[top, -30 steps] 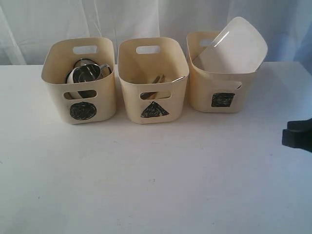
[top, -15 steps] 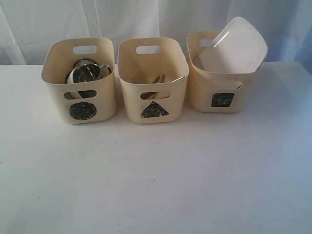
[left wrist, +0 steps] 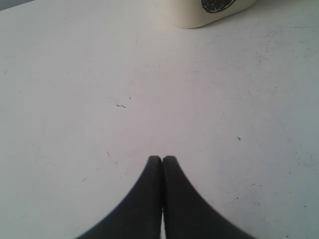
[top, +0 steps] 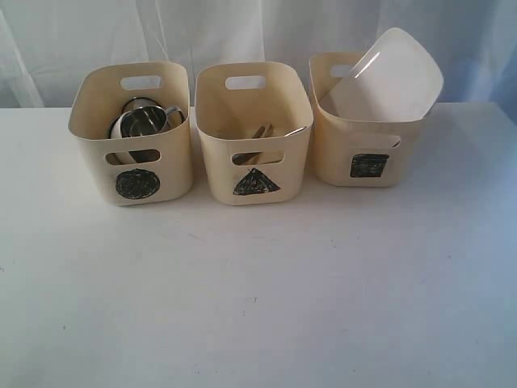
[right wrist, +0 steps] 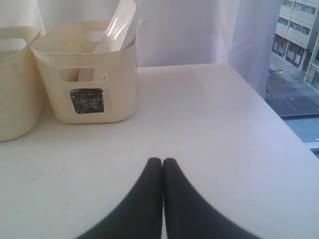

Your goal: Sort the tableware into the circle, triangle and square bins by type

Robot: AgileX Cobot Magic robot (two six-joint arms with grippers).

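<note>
Hovering low over the table point(top: 258, 307), left claw point(left wrist: 162, 159) is pinched tight and holds nothing. Right claw point(right wrist: 162, 160) is the same, tips pressed together, empty. Neither shows in the room view. The near table has no tableware on it.

Further back are three bins in a row:
- Circle bin point(top: 89, 137), on the left, has a steel mug point(top: 145, 121) sitting in a white bowl point(top: 119, 128).
- Triangle bin point(top: 218, 153), in the middle, has wooden chopsticks point(top: 262, 131) plus some steel cutlery, too dim to tell which.
- Square bin point(top: 331, 153), on the right, has the white plate point(top: 396, 77) tilted, its top corner well above the rim.

Sorting looks done, so I'd judge this the wrap-up. To do it well, park both arms low and well apart from the bins. The right one especially matters, since that leaning plate would tip easily if clipped.
</note>
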